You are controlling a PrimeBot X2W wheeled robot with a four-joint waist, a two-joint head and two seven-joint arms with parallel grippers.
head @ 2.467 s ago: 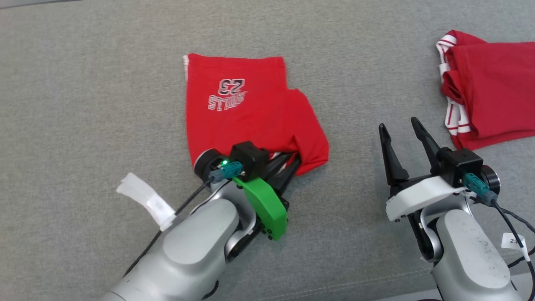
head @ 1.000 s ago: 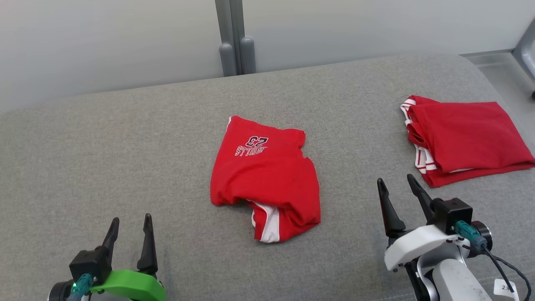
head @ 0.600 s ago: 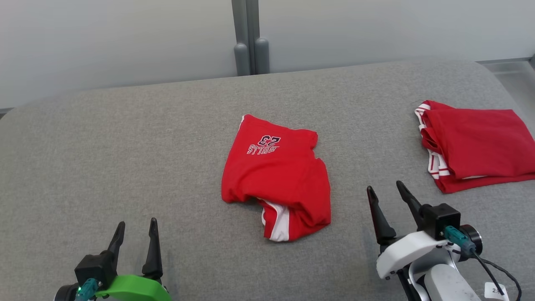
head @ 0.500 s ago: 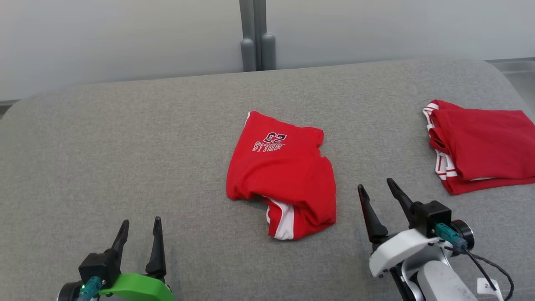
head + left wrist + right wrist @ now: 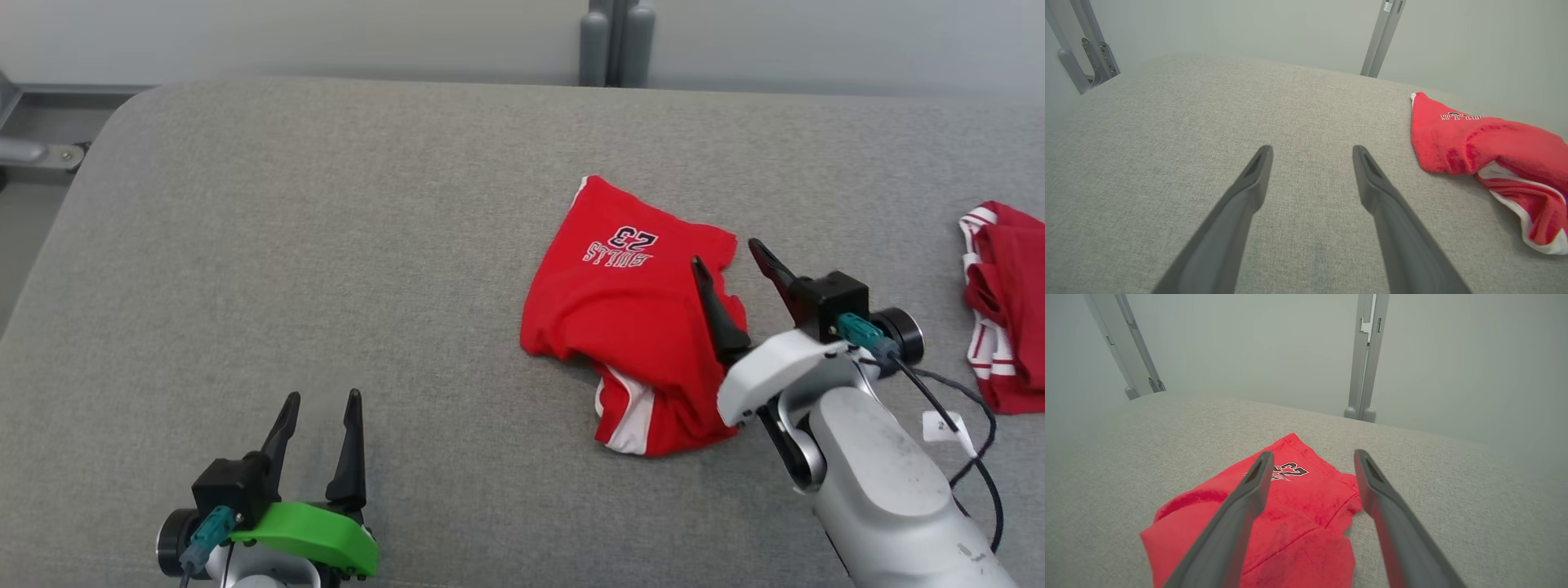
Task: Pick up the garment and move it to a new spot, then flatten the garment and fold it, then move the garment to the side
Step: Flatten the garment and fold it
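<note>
Now, left gripper point(image 5: 322, 398): near left, low over bare surface, jaws spread wide, nothing between them point(image 5: 1311, 152); well apart from the cloth.
Garment: crumpled red knit shorts with white side stripe and a "23" print point(image 5: 620, 327), lying right of centre on the grey fabric-covered pad point(image 5: 326, 245); near edge bunched, white trim turned up point(image 5: 1527, 228).
Right gripper point(image 5: 726, 255): hanging over the garment's right edge, jaws wide, empty; fingers straddle the far right hem point(image 5: 1313, 455). Contact with cloth: cannot tell, looks just clear.
Step in hand (judged): another pick-up, after the left gripper's earlier grip; new grasp not yet made.
How to do it well: come down on a raised fold, not flat cloth; pinch through the layers, then lift clear before carrying.
Free ground: broad bare pad to the left, a likely new spot.
Far left: grey metal frame bracket point(image 5: 33, 151) off the pad edge, not in the way.
Far centre: grey upright post point(image 5: 616, 41), behind the pad.
Far right: second red garment, folded, white-striped point(image 5: 1008, 327); keep the carry away from it.
</note>
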